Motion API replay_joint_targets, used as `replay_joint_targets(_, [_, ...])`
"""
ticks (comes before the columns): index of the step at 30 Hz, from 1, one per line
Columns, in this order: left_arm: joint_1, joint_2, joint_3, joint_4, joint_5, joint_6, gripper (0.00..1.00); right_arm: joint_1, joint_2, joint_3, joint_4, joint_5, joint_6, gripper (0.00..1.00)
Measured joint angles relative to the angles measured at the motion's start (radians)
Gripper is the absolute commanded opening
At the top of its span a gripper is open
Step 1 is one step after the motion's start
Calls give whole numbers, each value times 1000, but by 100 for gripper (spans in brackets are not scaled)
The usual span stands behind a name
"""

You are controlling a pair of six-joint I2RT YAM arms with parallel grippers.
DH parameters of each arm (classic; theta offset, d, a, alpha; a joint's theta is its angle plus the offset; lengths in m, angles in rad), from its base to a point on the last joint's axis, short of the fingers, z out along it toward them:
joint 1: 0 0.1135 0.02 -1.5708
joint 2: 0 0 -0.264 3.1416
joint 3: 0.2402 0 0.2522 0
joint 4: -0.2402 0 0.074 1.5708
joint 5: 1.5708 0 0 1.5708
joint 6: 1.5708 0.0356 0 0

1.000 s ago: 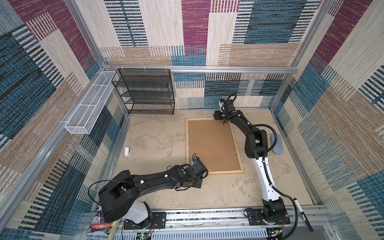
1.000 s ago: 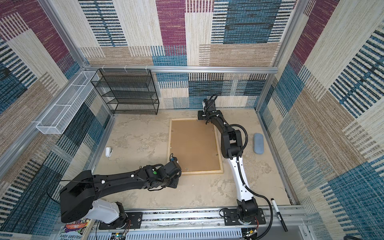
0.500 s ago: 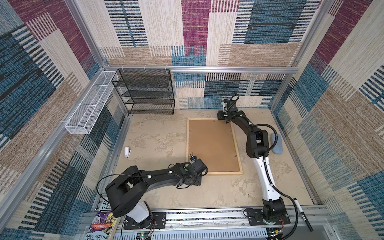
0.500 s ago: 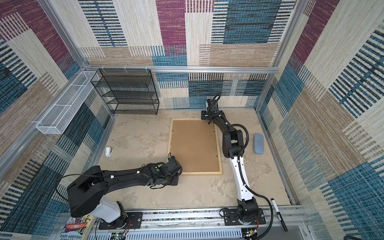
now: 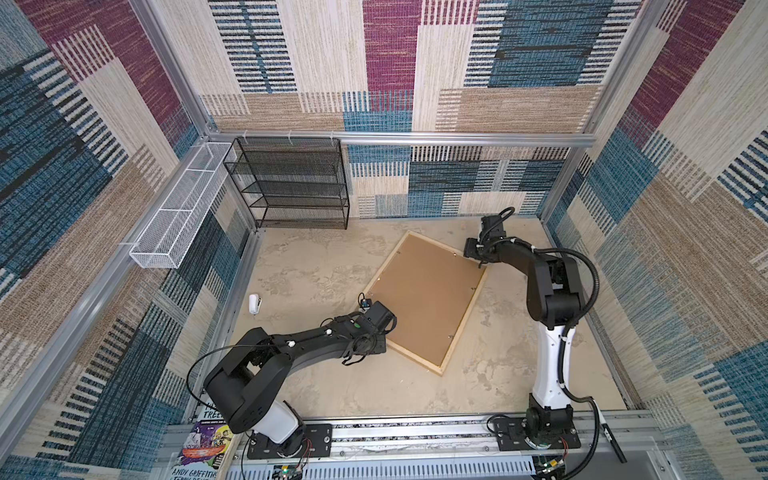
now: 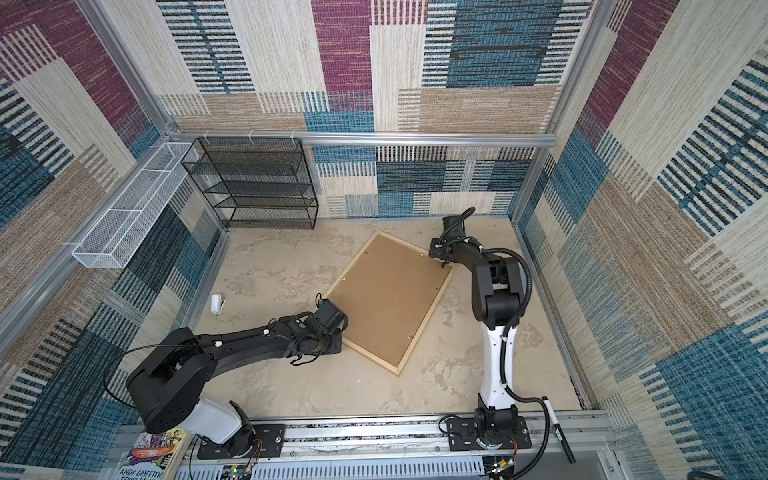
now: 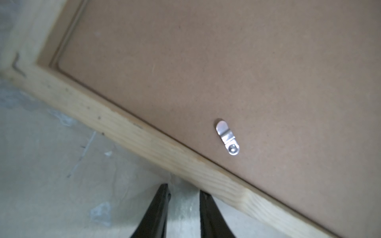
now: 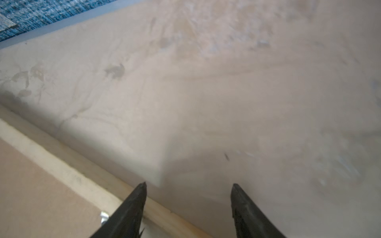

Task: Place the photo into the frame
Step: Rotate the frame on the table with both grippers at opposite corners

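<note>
Two grippers: set at opposite sides of the frame [image 5: 463, 321], judged to brace or turn it on the table [image 5: 316, 266].
Left gripper [image 7: 183, 187]: jaws slightly parted, nothing between them; tips down on the table against the outer side of a wooden rail.
Right gripper [image 8: 188, 184]: jaws spread wide and empty; one tip above the rail near a corner, its partner over bare table.
Frame: lies face down and skewed in both top views, near the table's middle; left gripper at its 8 o'clock, right gripper at its 2 o'clock.
Backing board [image 5: 428, 299]: brown, seated inside the rails; a metal clip [image 7: 227, 137] lies turned over it, so the back appears closed.
Photo: not in view; whether it sits under the board cannot be told.
Left arm: bent, elbow raised high, from its base at the table's 7 o'clock.
Right arm: white link upright from its base at 5 o'clock, elbow folded, forearm reaching toward 11 o'clock, wrist pitched down.
</note>
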Motion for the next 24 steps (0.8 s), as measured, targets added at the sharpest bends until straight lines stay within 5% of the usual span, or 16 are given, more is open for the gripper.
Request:
replay_joint_targets(8, [76,0,25,-34,-34,49,35,-37,-323,-459,85,-59,38,67])
replay_joint_targets(17, [45,-125,49,-77,32,31,45,-36,-378,-470,62,-117,64,67])
replay_joint_targets(24, [14,-65,54,-71,102,-13,45,-36,-384,-459,60,-125,64,67])
